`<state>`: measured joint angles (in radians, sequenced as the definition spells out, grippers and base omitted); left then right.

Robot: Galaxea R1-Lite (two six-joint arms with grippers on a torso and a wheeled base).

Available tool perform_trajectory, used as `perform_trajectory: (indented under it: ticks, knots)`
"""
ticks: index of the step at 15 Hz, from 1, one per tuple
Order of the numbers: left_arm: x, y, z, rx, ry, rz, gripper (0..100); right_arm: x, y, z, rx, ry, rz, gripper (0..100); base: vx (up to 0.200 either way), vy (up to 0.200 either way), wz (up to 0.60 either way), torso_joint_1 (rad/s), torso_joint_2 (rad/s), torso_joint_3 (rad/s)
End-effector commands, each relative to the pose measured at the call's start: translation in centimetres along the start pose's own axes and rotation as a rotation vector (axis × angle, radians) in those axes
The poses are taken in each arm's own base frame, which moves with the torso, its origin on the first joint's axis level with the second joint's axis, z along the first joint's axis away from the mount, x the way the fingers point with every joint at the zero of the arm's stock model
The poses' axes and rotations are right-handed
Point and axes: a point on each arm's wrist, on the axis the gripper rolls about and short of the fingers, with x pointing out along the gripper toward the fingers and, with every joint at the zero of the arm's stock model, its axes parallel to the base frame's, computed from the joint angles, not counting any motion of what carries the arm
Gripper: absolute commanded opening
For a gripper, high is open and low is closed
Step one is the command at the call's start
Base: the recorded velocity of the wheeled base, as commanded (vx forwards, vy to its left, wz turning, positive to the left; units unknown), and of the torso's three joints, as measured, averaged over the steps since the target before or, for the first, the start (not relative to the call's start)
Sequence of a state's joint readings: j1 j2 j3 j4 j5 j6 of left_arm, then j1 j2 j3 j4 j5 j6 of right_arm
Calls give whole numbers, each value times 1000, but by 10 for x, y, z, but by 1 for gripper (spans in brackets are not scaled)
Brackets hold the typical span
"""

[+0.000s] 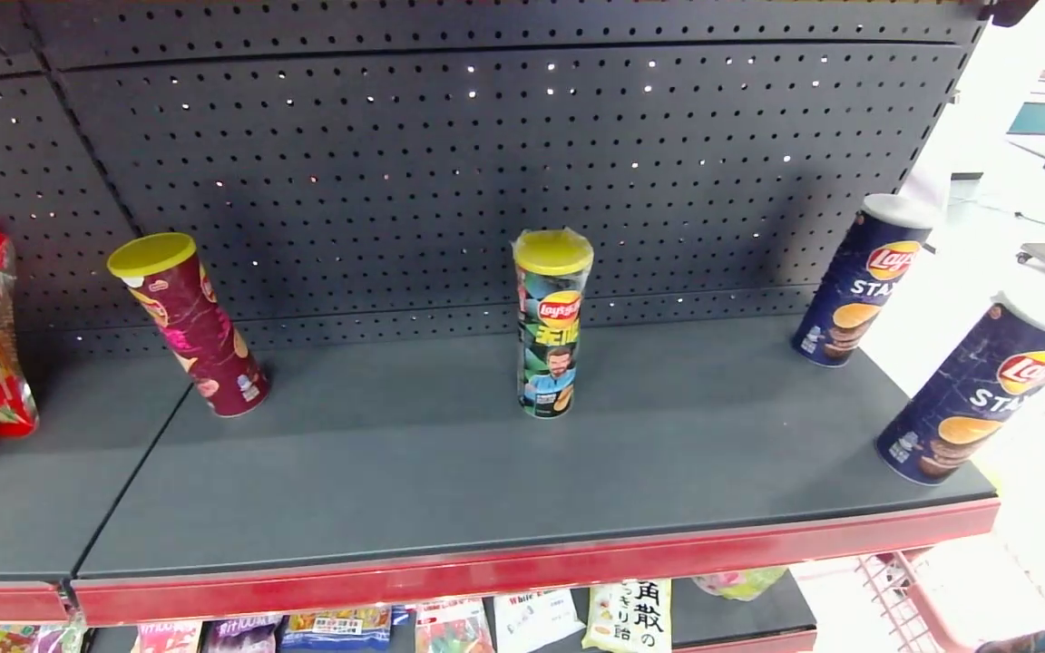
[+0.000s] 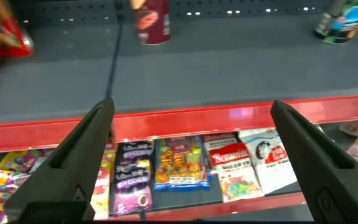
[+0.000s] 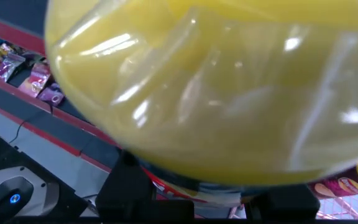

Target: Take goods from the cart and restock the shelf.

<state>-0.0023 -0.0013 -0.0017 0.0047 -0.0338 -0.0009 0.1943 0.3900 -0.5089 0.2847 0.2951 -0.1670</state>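
The right gripper (image 3: 204, 199) holds a can (image 3: 216, 93) with a yellow lid. The left gripper (image 2: 191, 106) is wide open, lower than the green can (image 1: 551, 326), near the edge of the shelf (image 1: 486, 472). Stand the held can straight up beside the green can, softly, not bumping it.

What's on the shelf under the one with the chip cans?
Snack packets lie in a row along the front of the lower shelf, just below the red edge. The upper shelf board covers everything farther back, so that part cannot be seen.
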Motion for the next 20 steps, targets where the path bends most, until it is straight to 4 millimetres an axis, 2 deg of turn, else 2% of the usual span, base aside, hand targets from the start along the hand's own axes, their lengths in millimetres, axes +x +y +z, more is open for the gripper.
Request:
perform_trajectory:
  ticks: [1,3,6,13,17,20]
  knots:
    - [0,0,0,-1,1,1,100,0,0,1,-2,1,19,0,0,0,0,0,0,0]
    - [0,0,0,1,1,-1,100,0,-1,1,-5,0,38,0,0,0,0,0,0,0]
    - [0,0,0,-1,0,1,100,3,-2,1,-5,11,48,0,200,0,0,-1,-1,2]
    - [0,0,0,-1,1,1,100,6,-3,5,-11,20,106,0,0,0,0,0,0,0]
    - [2,0,1,-1,20,-2,100,25,-9,18,-21,16,113,0,0,0,0,0,0,0]
    - [1,-1,1,19,15,-41,100,36,-11,18,-59,57,125,0,0,0,0,0,0,0]
